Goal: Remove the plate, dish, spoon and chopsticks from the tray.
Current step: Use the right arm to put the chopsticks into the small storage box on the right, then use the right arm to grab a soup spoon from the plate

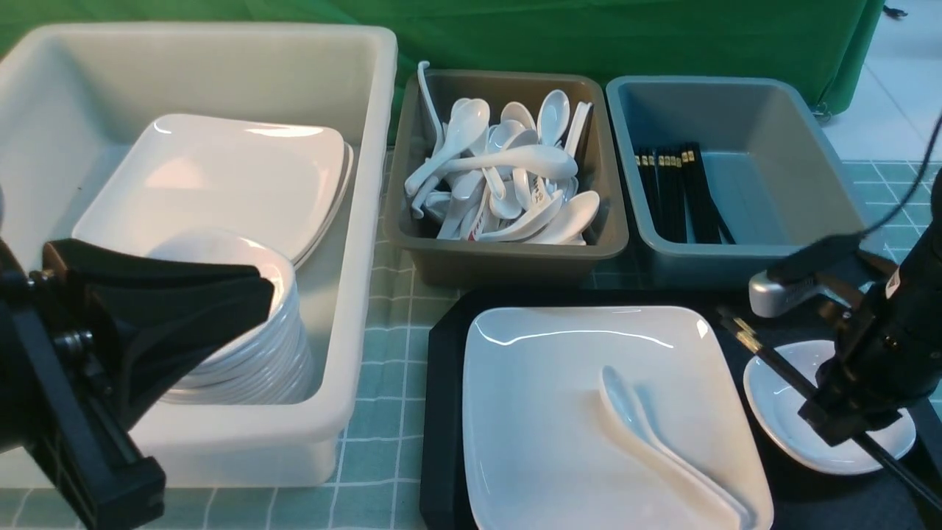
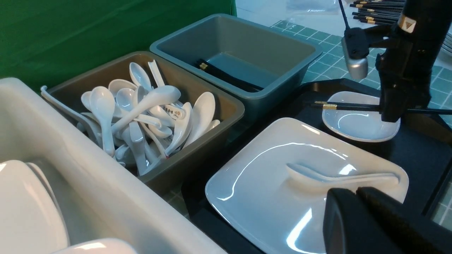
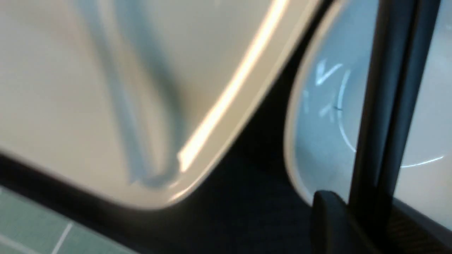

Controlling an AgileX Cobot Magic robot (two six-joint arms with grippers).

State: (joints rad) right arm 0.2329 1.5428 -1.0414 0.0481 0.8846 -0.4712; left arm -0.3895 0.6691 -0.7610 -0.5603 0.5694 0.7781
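The black tray [image 1: 441, 412] carries the large white plate [image 1: 559, 383], and the white spoon [image 1: 662, 456] lies on the plate's near right part. To the plate's right, the small white dish [image 1: 780, 397] sits on the tray. The black chopsticks [image 1: 773, 361] run slantwise over the dish. My right gripper [image 1: 839, 423] is shut on the chopsticks [image 3: 388, 106] above the dish [image 3: 325, 123]; whether they are clear of its rim I cannot tell. My left gripper [image 1: 257, 294] is shut with nothing in it, over the white tub at the left.
A big white tub [image 1: 368, 221] at the left holds square plates and a stack of bowls. Behind the tray stand a brown tub [image 1: 508, 258] full of spoons and a grey-blue tub [image 1: 809, 147] with several chopsticks. A green checked cloth covers the table.
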